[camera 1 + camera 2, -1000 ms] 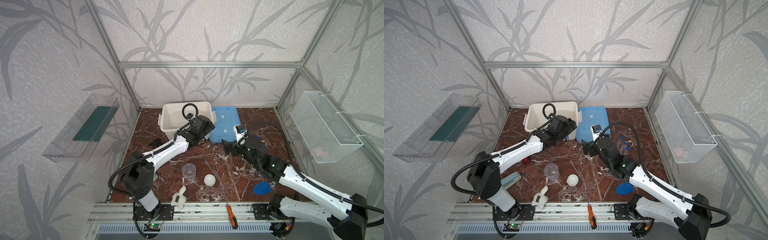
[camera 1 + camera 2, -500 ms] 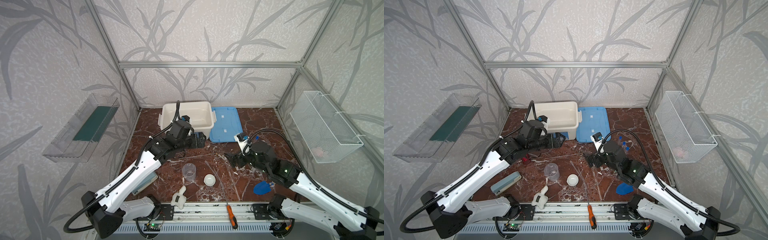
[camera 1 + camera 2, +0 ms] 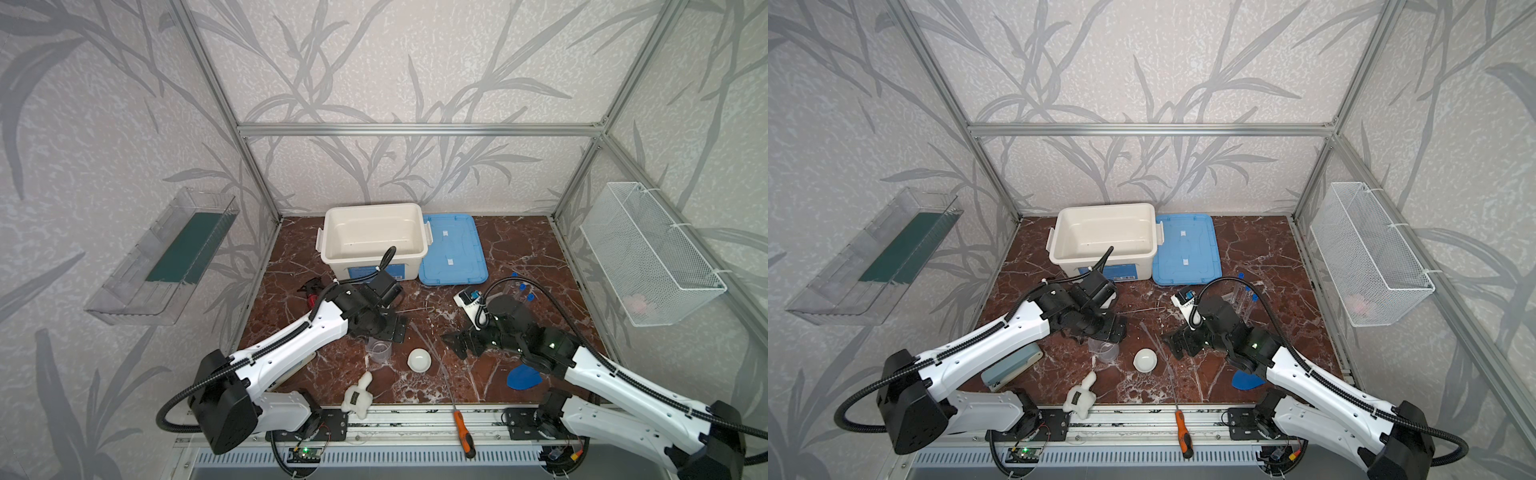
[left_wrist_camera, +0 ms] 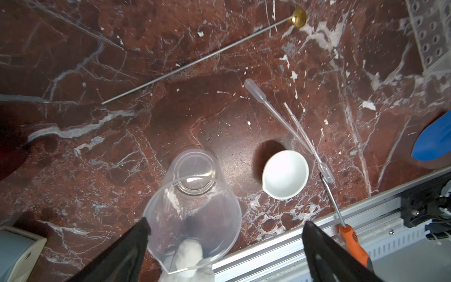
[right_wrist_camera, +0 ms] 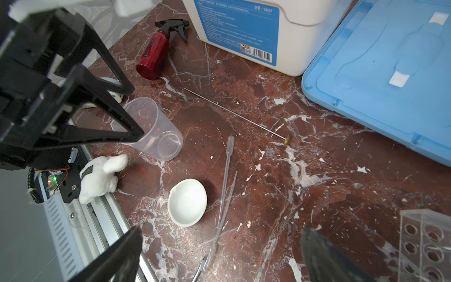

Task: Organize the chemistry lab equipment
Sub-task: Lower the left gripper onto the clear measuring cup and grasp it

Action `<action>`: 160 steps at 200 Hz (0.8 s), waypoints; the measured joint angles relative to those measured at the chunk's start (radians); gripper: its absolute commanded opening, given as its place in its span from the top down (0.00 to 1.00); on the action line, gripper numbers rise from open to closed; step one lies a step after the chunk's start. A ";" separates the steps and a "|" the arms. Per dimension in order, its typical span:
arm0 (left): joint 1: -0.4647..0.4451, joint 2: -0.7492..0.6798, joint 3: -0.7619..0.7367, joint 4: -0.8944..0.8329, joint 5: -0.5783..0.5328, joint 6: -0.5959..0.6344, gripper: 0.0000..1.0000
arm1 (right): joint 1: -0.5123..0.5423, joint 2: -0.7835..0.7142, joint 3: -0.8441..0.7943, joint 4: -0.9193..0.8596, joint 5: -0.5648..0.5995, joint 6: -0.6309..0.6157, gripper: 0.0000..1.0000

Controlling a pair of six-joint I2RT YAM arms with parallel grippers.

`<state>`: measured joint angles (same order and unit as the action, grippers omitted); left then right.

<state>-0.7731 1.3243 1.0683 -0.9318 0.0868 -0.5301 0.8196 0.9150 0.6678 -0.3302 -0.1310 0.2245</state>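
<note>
Red marble tabletop: left gripper, fingers spread wide, hovers at the upright clear beaker beside the white dish; right gripper open, empty; next, probably closing around the beaker.

Clear beaker stands upright beside the empty white dish. Thin rods lie alongside. Blue-capped tubes stand in the rack.

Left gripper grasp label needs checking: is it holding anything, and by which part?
Nothing is held. The left gripper is open, jaws wide apart; the clear graduated plastic beaker stands upright between them, nearer one jaw, not clamped.
</note>
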 measured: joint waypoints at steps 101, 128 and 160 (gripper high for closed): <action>-0.026 0.026 -0.020 -0.012 -0.096 0.004 0.01 | 0.008 -0.037 -0.031 0.056 0.029 0.014 0.01; -0.026 0.031 -0.042 -0.006 -0.112 0.004 0.01 | 0.010 -0.037 -0.031 0.056 0.029 0.015 0.01; -0.026 0.040 -0.059 0.010 -0.116 0.004 0.01 | 0.011 -0.040 -0.032 0.057 0.037 0.015 0.01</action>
<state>-0.7986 1.3640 1.0096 -0.9215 -0.0288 -0.5262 0.8307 0.8745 0.6361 -0.2733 -0.0944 0.2398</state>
